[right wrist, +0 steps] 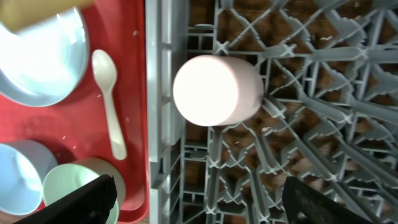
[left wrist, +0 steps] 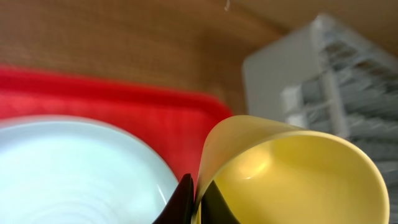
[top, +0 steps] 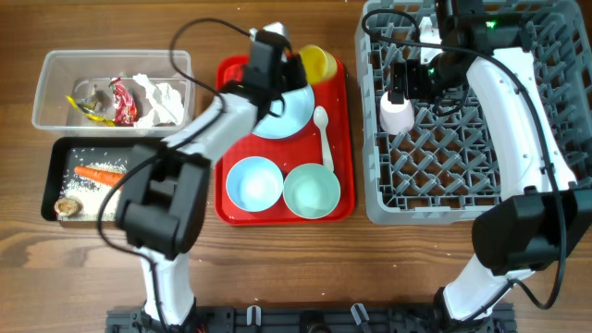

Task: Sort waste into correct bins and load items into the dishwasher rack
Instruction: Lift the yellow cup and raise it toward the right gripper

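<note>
My left gripper (left wrist: pixel 198 200) is shut on the rim of the yellow cup (left wrist: pixel 292 174), one finger inside and one outside. The cup (top: pixel 317 63) is held tilted in the air over the far right corner of the red tray (top: pixel 339 92), beside the white plate (top: pixel 282 113). My right gripper (right wrist: pixel 199 208) hangs open above the grey dishwasher rack (right wrist: pixel 323 93), its fingers wide apart and empty. The small white-pink cup (right wrist: pixel 217 90) sits mouth down in the rack's left part (top: pixel 397 113). Two pale bowls (top: pixel 254 182) (top: pixel 312 191) and a white spoon (top: pixel 324 139) lie on the red tray.
A clear tub (top: pixel 55 65) at the left holds wrappers (top: pixel 122 102) and tissue (top: pixel 162 97). In front of it the black tray (top: pixel 54 148) holds the carrot (top: pixel 99 173), rice (top: pixel 88 187) and a brown lump (top: pixel 67 207). The rack (top: pixel 462 176) fills the right side.
</note>
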